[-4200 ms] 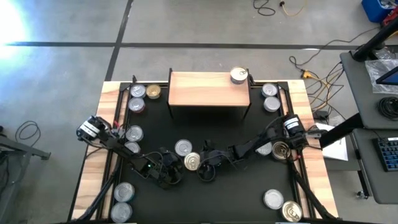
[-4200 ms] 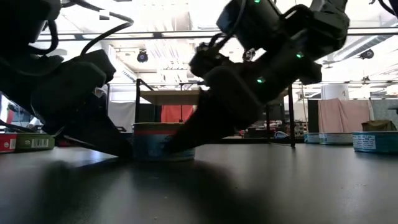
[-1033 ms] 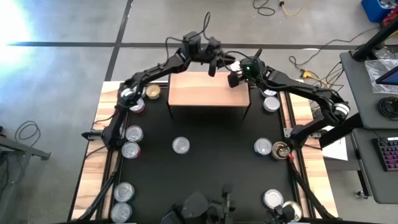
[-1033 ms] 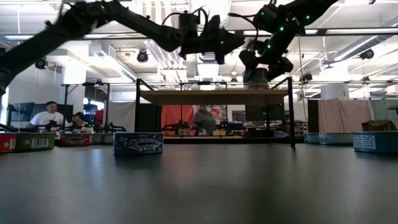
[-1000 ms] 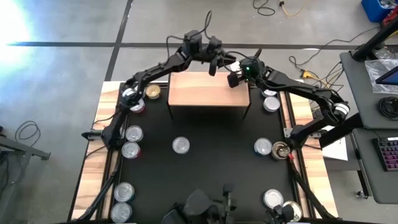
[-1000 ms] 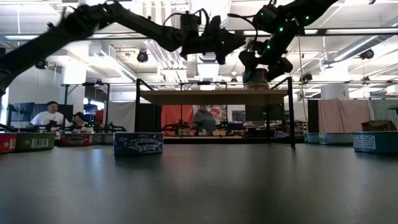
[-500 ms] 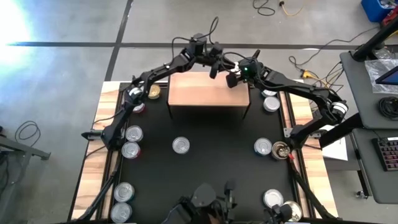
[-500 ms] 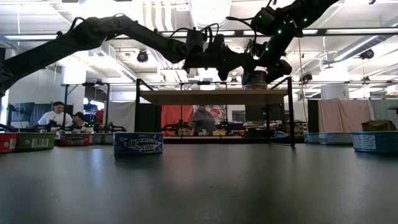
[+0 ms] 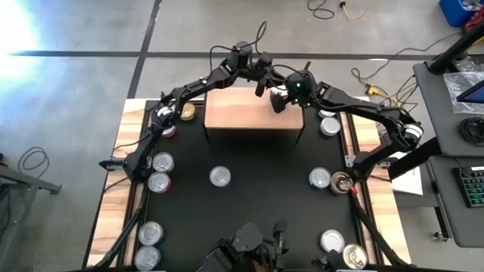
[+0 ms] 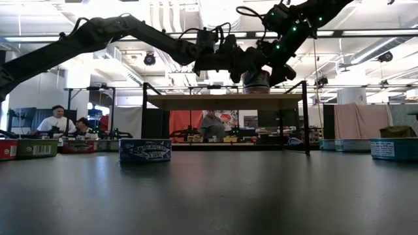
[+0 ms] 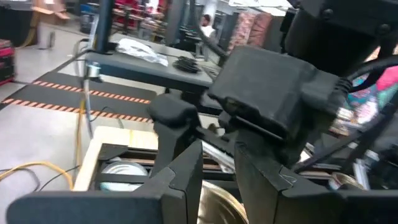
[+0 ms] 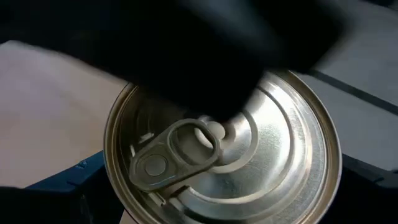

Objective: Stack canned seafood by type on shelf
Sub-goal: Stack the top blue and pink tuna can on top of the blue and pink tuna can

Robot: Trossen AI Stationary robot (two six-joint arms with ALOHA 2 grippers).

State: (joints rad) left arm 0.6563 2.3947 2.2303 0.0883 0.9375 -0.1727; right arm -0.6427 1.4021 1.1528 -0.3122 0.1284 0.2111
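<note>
The shelf [image 9: 242,109] stands at the mat's far middle. Over its right end my right gripper [image 9: 278,102] is shut on a tin of canned seafood with a gold pull-tab lid [image 12: 224,155], which also shows in the low view [image 10: 256,81]. My left gripper [image 9: 262,81] reaches in level from the left. It is shut but for a narrow slit, and its fingers [image 11: 186,180] lie just over that lid. The arms hide what is under the tin. My right gripper has the tin's round side [image 10: 248,83] between its two fingers, which come from above and slant down from the table's right. The tin stays upright, lid up, low over the shelf's right end. Whether it rests there, I cannot tell. My left gripper's fingers show as a dark shape [image 12: 186,74] over the far half of the lid. Whether they touch the lid, I cannot tell.
Loose tins lie on the black mat: one in the middle [image 9: 220,176], two at the left [image 9: 162,161], some at the right [image 9: 330,125] [image 9: 321,178], others in the near corners [image 9: 150,233]. A blue-labelled tin [image 10: 145,150] shows in the low view. People sit beyond the table.
My left gripper has come down toward the shelf's right end and the tin's lid. My right gripper has turned and carried the tin a little toward the table's left along the shelf top. Neither gripper has opened or shut.
</note>
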